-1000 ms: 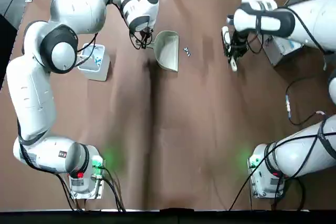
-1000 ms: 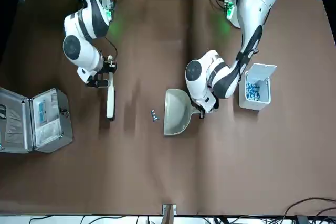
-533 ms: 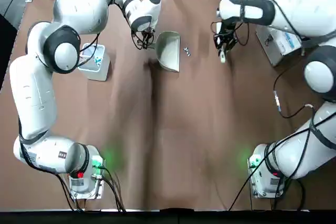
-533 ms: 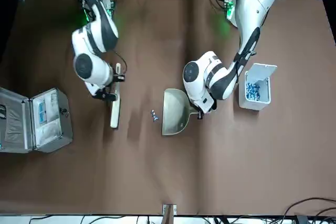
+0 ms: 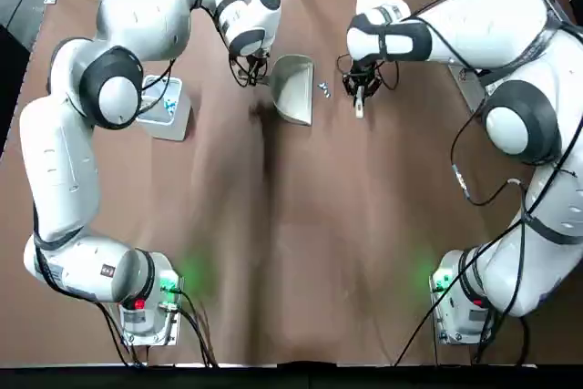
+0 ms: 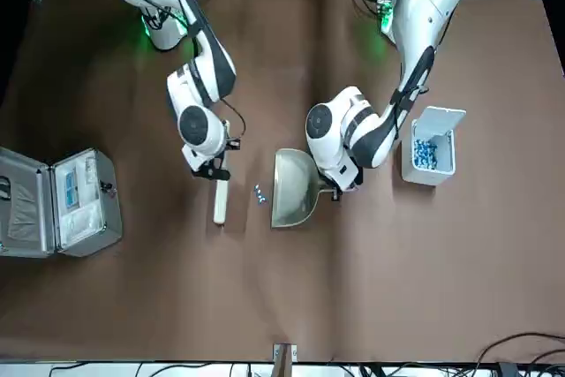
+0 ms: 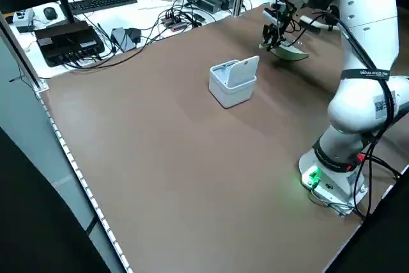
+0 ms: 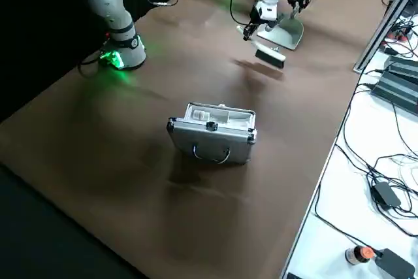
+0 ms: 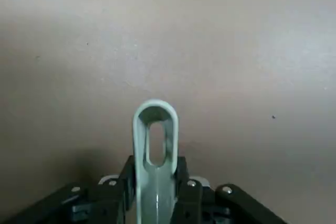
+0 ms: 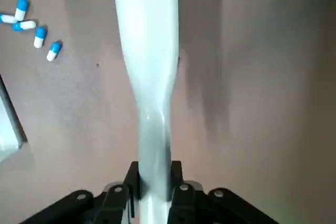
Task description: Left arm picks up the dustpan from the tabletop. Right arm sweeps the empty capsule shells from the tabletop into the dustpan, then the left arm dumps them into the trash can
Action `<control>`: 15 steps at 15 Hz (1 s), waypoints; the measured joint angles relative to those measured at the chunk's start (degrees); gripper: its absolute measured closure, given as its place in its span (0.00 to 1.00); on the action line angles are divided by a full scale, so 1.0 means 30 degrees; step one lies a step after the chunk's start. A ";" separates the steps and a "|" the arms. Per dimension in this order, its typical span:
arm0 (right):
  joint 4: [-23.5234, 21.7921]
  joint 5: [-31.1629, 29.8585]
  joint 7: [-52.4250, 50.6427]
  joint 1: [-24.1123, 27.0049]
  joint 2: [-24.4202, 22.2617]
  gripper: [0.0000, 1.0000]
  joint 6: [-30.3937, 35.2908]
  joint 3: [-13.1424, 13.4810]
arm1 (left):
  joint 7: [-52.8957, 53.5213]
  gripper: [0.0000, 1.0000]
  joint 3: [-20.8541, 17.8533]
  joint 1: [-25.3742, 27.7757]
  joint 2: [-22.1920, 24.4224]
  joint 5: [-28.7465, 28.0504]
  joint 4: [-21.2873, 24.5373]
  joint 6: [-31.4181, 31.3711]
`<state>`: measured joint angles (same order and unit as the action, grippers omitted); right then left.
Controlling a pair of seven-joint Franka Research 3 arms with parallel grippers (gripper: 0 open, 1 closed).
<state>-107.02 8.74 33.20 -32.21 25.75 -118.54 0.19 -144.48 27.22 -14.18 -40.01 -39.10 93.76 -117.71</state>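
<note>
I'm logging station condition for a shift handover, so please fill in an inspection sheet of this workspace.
Surface: broad matte brown tabletop, creased.
Job's things: pale greenish dustpan beside five blue-and-white capsule shells; small white square-sided bin, lid up, blue-and-white contents.
Clutter: open silver hinged case.
Grippers: left gripper shut on the dustpan's handle; right gripper shut on a white stick-like brush, right of the shells.
Cables: black, along both arms.
Surroundings: white desk, black keyboard; people, nothing seen.
</note>
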 joint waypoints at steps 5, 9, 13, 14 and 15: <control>0.0002 -0.0016 0.0114 -0.0516 0.0507 0.73 -0.0562 0.0003 | -0.0087 0.67 -0.0195 -0.0286 -0.0019 0.0000 -0.0135 0.0204; 0.0009 -0.0143 0.0120 -0.0806 0.0766 0.73 -0.0593 0.0002 | -0.0242 0.67 -0.0797 -0.0992 -0.0058 -0.0057 -0.0489 0.0813; 0.0565 -0.0257 0.0802 -0.1335 0.1386 0.73 -0.0711 0.0000 | -0.0481 0.67 -0.1958 -0.2204 -0.0074 -0.0129 -0.0649 0.0984; 0.0981 -0.0265 0.0967 -0.1499 0.1781 0.73 -0.0710 0.0001 | -0.0510 0.67 -0.2083 -0.2343 -0.0076 -0.0157 -0.0680 0.1026; 0.1141 -0.0271 0.1177 -0.1556 0.1909 0.73 -0.0710 0.0001 | -0.0510 0.67 -0.2086 -0.2342 -0.0079 -0.0157 -0.0681 0.1027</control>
<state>-103.60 7.92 36.73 -36.88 31.47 -120.67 0.20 -146.01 20.96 -21.21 -40.25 -39.58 91.71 -114.63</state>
